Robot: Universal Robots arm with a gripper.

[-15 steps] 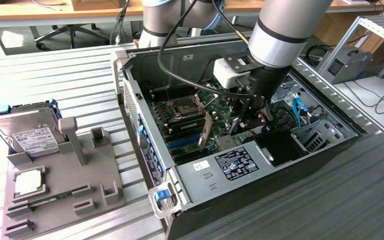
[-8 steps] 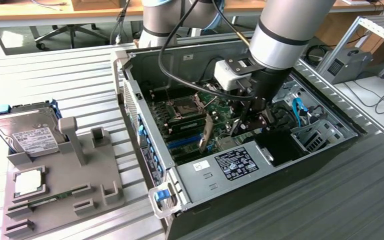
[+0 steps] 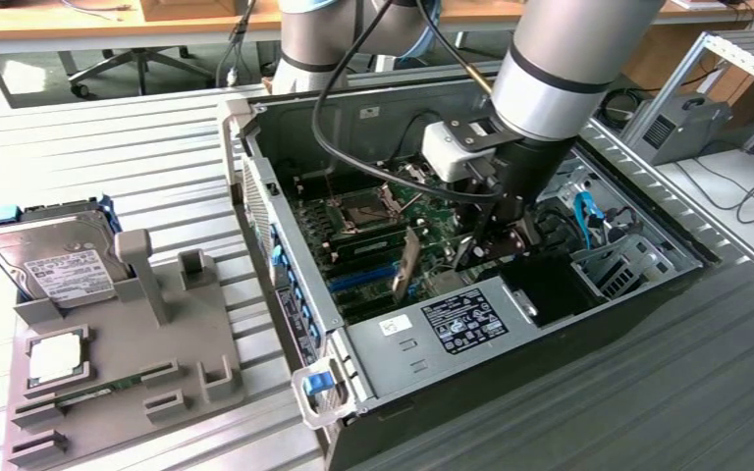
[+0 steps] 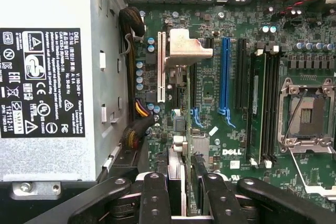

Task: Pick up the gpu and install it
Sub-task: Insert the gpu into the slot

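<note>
My gripper (image 3: 493,250) is lowered inside the open computer case (image 3: 262,211), above the motherboard (image 4: 210,93). The gpu (image 3: 404,263) stands on edge, with its silver end bracket (image 4: 184,51) pointing at the vented rear wall. In the wrist view the gpu (image 4: 177,179) runs edge-on out from between the two black fingers (image 4: 156,195), and the gripper (image 4: 185,182) is shut on it. The card lies in line with the expansion slots, between a white slot (image 4: 161,66) and a blue slot (image 4: 226,77). I cannot tell whether its lower edge is seated in a slot.
The power supply (image 3: 462,319) with its black label (image 4: 42,82) sits close beside the gripper. Memory sticks (image 4: 260,114) and the processor socket (image 4: 307,108) lie further across the board. At the exterior view's left, a grey fixture (image 3: 154,294) holds a silver hard drive (image 3: 50,260).
</note>
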